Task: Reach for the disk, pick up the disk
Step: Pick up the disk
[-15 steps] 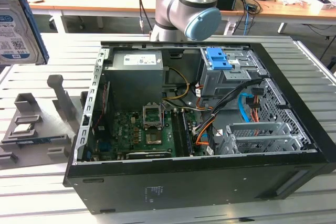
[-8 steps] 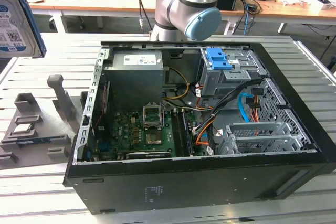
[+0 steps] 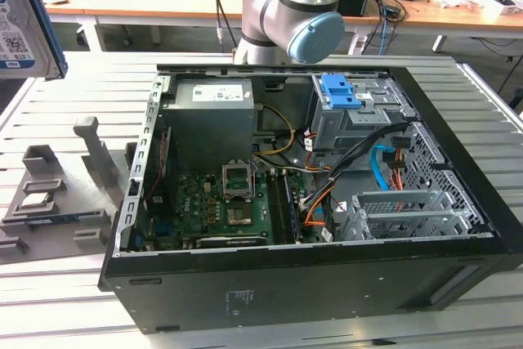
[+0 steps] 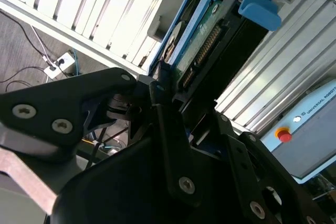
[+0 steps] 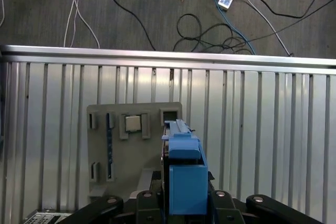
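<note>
silver slatted metal table (image 3: 65,87) carries open black computer tower (image 3: 327,284). grey-and-blue robot arm (image 3: 286,6) at twelve o'clock in exterior view. grey plastic fixture plate (image 3: 57,202) lies at nine o'clock of tower. flat silver-grey metal disk (image 3: 16,6) with blue edge rail held aloft at ten o'clock, black gripper (image 4: 184,103) clamped on its faces. small square silver chip (image 5: 133,123) sits in plate.

We've got the exterior view looking down at an angle on the case (image 3: 310,226), mid range. Both wrist views sit right behind the gripper (image 4: 181,98); the first faces straight down at the table (image 5: 252,129) from high up. All three catch the disk (image 3: 20,22).
</note>
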You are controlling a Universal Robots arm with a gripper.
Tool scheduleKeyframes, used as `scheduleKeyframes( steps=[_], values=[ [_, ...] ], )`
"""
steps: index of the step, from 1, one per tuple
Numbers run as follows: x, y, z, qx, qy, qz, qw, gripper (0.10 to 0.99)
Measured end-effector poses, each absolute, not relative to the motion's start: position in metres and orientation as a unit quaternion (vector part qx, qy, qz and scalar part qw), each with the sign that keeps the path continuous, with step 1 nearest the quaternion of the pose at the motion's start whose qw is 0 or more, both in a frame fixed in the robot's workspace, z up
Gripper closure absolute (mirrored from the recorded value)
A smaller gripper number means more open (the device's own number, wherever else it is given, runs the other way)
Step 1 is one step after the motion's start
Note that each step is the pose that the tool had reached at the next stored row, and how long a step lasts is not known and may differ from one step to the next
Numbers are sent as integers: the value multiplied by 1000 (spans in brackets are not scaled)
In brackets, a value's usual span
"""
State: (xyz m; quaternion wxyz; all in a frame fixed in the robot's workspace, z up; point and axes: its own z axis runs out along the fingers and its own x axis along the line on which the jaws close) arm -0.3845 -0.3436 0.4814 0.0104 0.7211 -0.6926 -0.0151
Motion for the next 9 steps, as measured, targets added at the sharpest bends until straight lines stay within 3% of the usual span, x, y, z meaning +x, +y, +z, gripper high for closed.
scheduleKeyframes(
  steps=[9],
  values=[
    [-380,-344,489,721,-693,-15,10,722]
  ],
)
